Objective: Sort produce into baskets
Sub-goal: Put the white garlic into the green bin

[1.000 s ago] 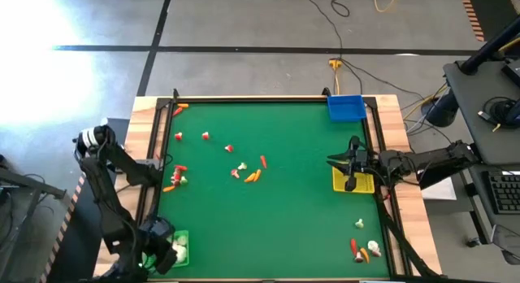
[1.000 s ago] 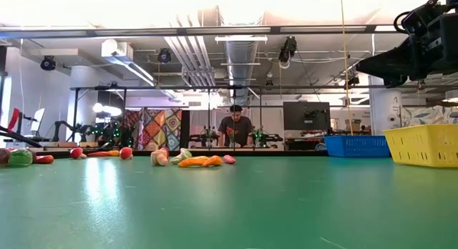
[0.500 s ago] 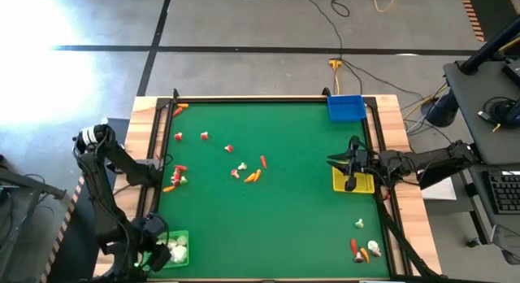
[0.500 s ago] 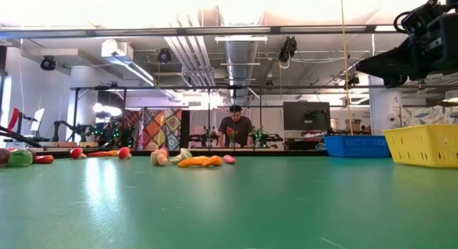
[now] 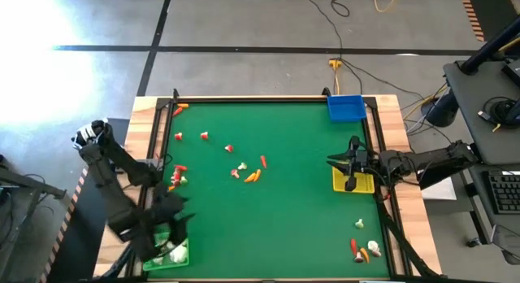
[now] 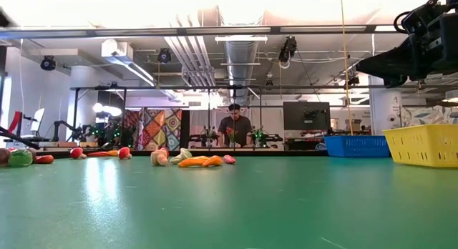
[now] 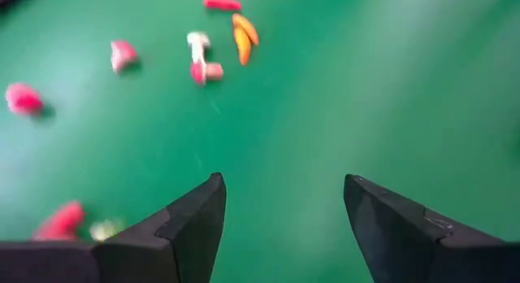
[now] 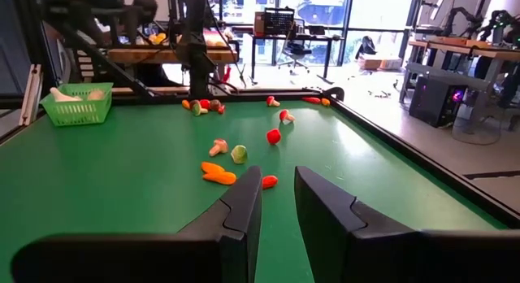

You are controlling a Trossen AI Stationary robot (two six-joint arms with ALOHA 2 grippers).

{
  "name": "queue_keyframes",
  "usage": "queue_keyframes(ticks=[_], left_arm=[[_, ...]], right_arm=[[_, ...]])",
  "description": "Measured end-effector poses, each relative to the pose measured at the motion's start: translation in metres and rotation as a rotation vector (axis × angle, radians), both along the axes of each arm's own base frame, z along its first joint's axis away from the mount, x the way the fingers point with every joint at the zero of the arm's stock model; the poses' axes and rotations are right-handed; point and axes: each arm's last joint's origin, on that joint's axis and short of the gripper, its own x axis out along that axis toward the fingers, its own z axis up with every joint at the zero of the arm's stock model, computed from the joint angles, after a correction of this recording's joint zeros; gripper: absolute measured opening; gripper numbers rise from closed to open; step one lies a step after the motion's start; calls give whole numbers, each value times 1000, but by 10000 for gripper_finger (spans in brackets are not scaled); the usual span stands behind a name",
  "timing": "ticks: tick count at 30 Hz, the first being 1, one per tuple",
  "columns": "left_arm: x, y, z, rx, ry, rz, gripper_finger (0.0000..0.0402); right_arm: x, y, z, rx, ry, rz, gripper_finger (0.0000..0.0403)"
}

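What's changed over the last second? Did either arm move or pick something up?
The left gripper has swung from the table's near-left corner, at the green basket, inward over the mat; it is open and empty, with whitish bulbs lying in that basket. The right gripper has stayed over the yellow basket, fingers slightly apart. The loose produce and blue basket are unmoved.

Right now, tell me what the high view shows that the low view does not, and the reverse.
Only the high view shows the green basket at the near-left corner, the left gripper above it, and a produce pile at the near-right corner. Only the low view shows a person in the room behind the table. Both show the yellow basket, the blue basket and the carrots mid-table.
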Motion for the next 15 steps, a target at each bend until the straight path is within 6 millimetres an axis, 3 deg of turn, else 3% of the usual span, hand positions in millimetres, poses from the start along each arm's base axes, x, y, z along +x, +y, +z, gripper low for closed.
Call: queue_keyframes(ticks=[7,12,15], left_arm=[[89,34,-16,121,-35,-287,233],[153,64,-19,78,-301,-615,233],[182,86,-24,107,-424,-678,233]], right_arm=[[0,0,0,0,0,0,68],[0,0,0,0,-1,0,68],[0,0,0,0,0,0,68]])
